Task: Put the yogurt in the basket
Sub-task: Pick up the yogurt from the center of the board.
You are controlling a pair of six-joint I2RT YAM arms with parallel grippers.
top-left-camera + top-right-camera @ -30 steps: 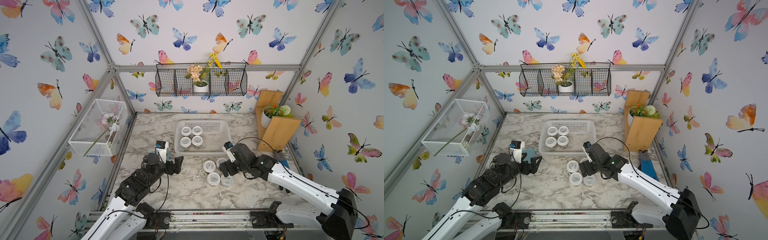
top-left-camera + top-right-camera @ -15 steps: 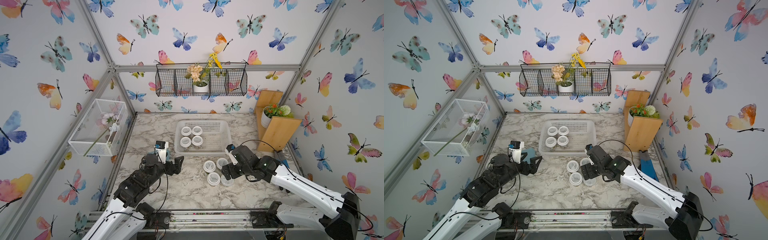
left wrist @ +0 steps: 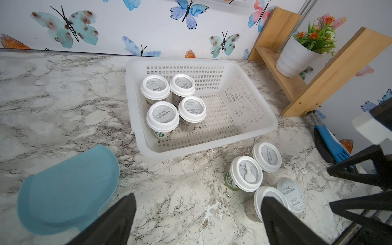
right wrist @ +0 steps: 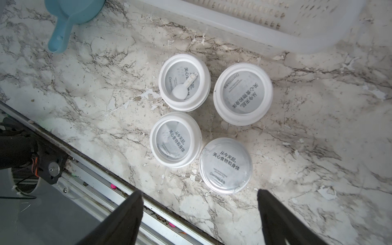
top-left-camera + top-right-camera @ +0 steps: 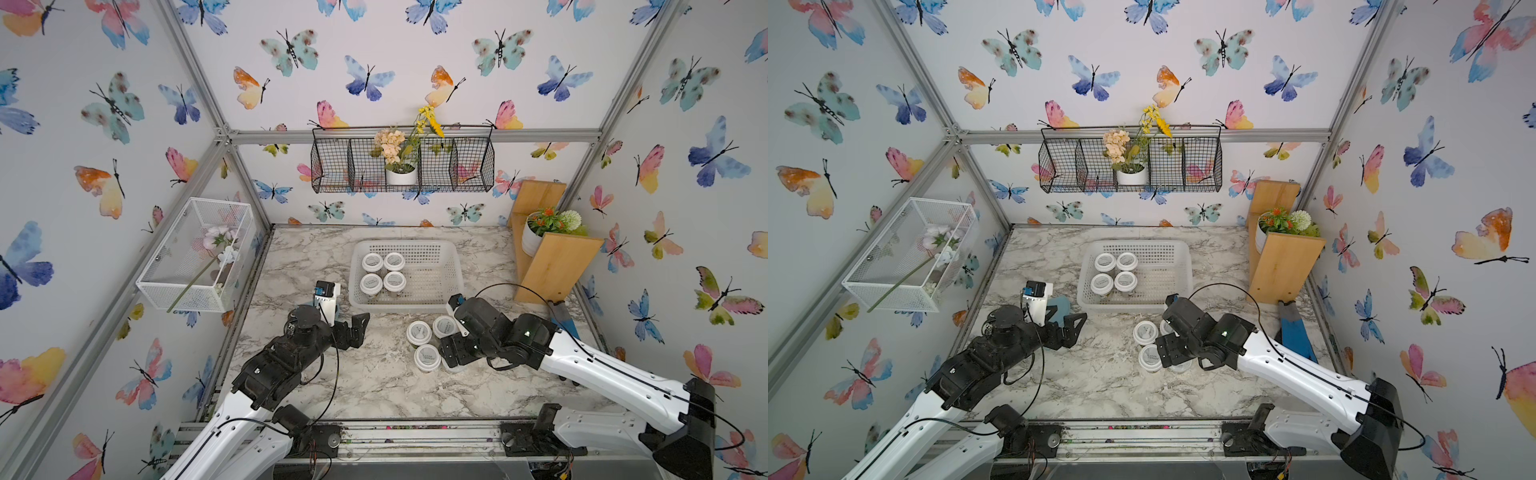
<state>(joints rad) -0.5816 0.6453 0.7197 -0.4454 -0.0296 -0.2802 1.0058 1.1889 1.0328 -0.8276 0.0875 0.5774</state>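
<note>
Four small, round, clear yogurt cups (image 3: 163, 115) with white-rimmed grey lids stand upright at the left end of your shallow white perforated plastic basket (image 5: 451, 266). Four more stand clustered on the grey-veined marble tabletop (image 5: 374, 386), near the basket's front wall. One of these is a flat-lidded cup (image 4: 226, 165). Your right gripper (image 4: 199, 193) hangs over the cluster with its jaws parted and nothing between them; the flat-lidded cup is nearest its fingertips. Your left gripper (image 3: 197, 202) hovers beside the basket with its jaws wide apart and empty.

Butterfly-papered walls (image 5: 395, 54) enclose a marble tabletop (image 5: 374, 386), a black 5-part wire basket (image 5: 332, 166) hanging on the back wall.
</note>
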